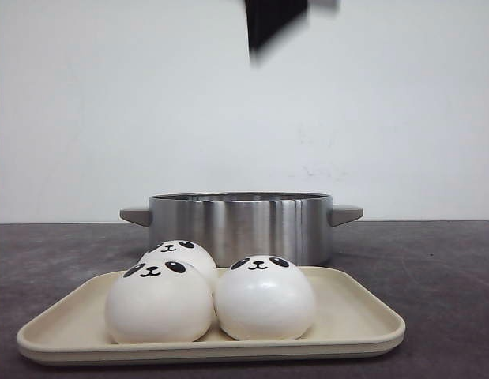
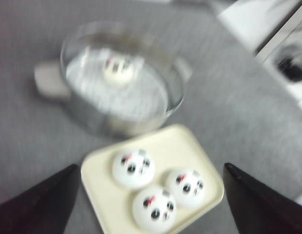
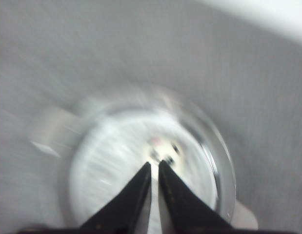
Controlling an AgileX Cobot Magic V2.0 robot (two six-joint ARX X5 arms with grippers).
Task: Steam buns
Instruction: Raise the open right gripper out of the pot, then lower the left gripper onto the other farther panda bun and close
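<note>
Three white panda buns sit on a cream tray (image 1: 355, 316): front left (image 1: 159, 304), front right (image 1: 265, 298), and one behind (image 1: 185, 254). They also show in the left wrist view (image 2: 133, 168), (image 2: 186, 187), (image 2: 153, 209). A fourth bun (image 2: 117, 70) lies inside the steel pot (image 1: 240, 225); it also shows, blurred, in the right wrist view (image 3: 163, 148). My left gripper (image 2: 151, 165) is wide open and empty, high above the tray. My right gripper (image 3: 154, 163) is shut and empty, above the pot's inside. A black arm part (image 1: 272, 24) shows over the pot.
The pot (image 2: 121, 117) has two grey side handles (image 1: 345, 214) and stands just behind the tray on a dark grey table (image 1: 441, 268). A white wall is behind. White equipment (image 2: 282, 44) stands off to one side in the left wrist view.
</note>
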